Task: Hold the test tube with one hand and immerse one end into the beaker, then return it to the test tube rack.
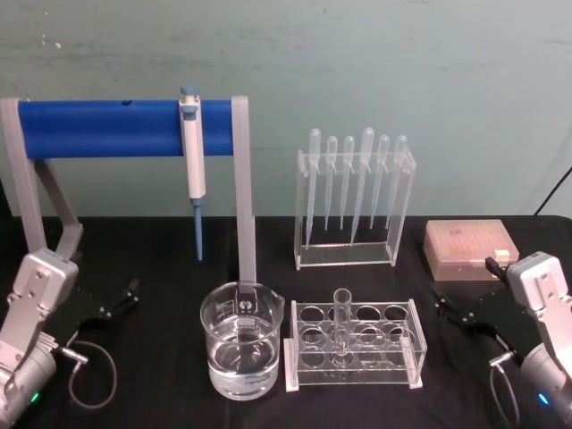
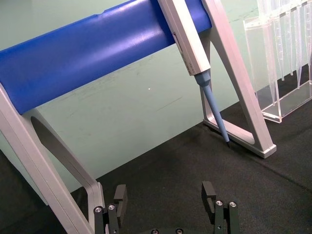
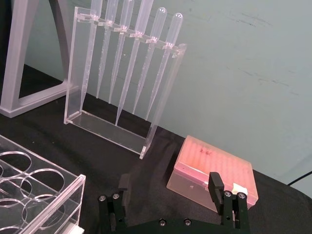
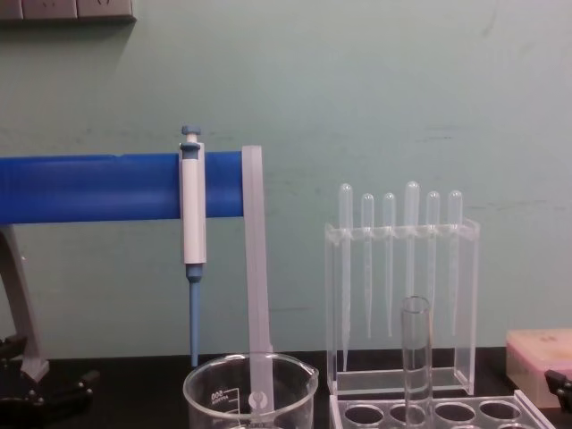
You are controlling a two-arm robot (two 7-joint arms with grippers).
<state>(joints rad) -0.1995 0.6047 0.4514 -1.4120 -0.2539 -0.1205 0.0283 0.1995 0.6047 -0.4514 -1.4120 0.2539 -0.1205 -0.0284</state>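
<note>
The test tube (image 1: pixel 341 323) is a straight tube of clear glass with a plain rim. It stands upright in a middle hole of the test tube rack (image 1: pixel 357 371), a clear acrylic box with round holes on a white base. Just beside the rack, on the robot's left, stands the beaker (image 1: pixel 219 332), wide and round, with a spout and white printed marks. It holds clear liquid in its lower part.

The left gripper (image 2: pixel 165 192) hovers near the table's left edge with its black fingers spread apart and nothing between them. The right gripper (image 3: pixel 168 183) sits near the right edge, also spread and empty.

Behind, a white-and-blue pipettor (image 1: pixel 192 161) hangs on a thick blue bar (image 1: pixel 98 127) with grey legs. Slim plastic pipettes (image 1: pixel 353 179) hang in a clear stand, and a pink translucent box (image 1: pixel 469 250) lies to its right. The table (image 1: pixel 161 393) has a matte black cover, and the wall (image 1: pixel 375 63) is pale green and a little scuffed.
</note>
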